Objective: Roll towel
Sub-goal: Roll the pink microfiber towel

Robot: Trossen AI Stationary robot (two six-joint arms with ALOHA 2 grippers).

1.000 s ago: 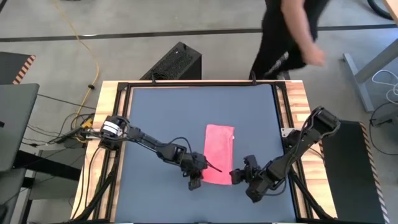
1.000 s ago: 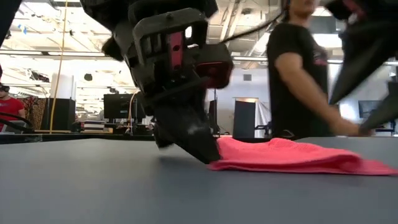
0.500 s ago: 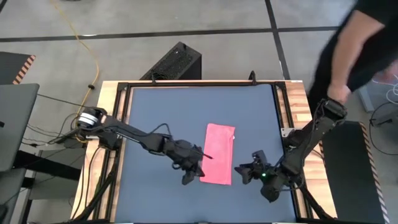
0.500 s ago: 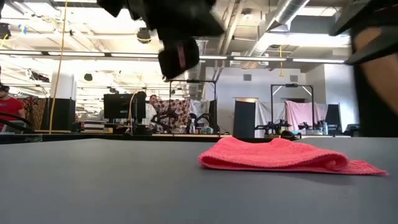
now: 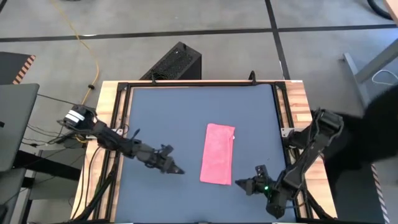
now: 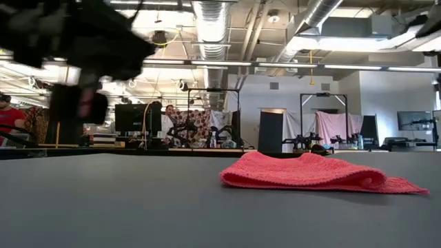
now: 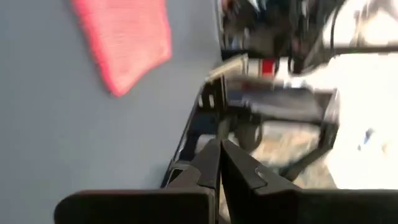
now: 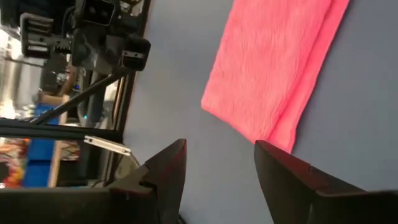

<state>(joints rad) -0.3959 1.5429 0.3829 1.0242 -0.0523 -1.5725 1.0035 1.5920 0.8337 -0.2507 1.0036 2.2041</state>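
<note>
Pincers clear of the folded cloth

My left pincer (image 5: 176, 170) is closed, my right pincer (image 5: 246, 185) parted, both beside the bright pink folded towel (image 5: 218, 154) on the dark grey bench (image 5: 161, 118).

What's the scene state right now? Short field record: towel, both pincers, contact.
towel: pink towel folded into a narrow strip, flat on the table, not rolled
left pincer: left pincer shut, beside the towel's near end, apart from it
right pincer: right pincer open, off the towel's near right corner, holding nothing
contact: neither pincer touches the towel
</note>
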